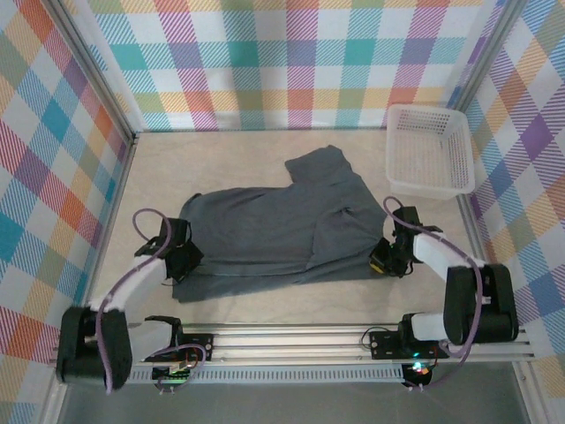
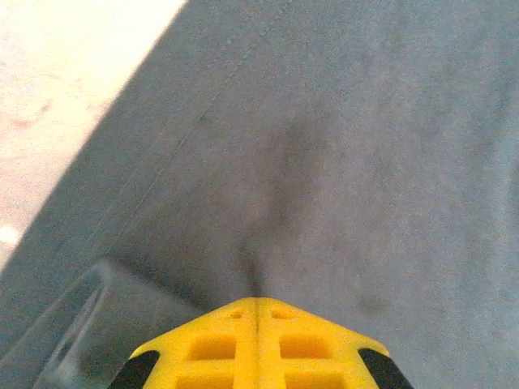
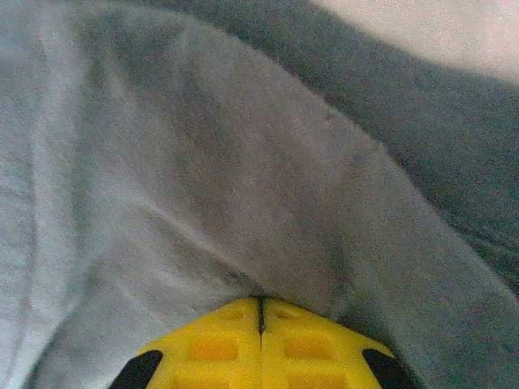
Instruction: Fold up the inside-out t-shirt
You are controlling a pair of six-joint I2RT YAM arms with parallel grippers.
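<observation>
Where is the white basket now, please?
In the top external view, the white plastic basket sits in the far right corner of the table, beside the t-shirt.

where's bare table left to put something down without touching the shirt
Widest bare patch: far left, between the shirt, the back wall and the left wall. A narrower strip runs between the shirt's near hem and the rail. Crowded at right: basket, shirt and right arm sit close.

1. The inside-out t-shirt (image 1: 274,234): soft matt cloth, slate-grey, with a fine stitched seam.
2. Basket (image 1: 430,150): white plastic, perforated, slight sheen.
3. Counter (image 1: 221,163): pale, matt, faintly mottled.
4. Left end effector (image 2: 258,312) and right end effector (image 3: 260,308): yellow moulded plastic, smooth.
5. Rail (image 1: 309,340): apparently bare metal; the view is too coarse to confirm the finish.
</observation>
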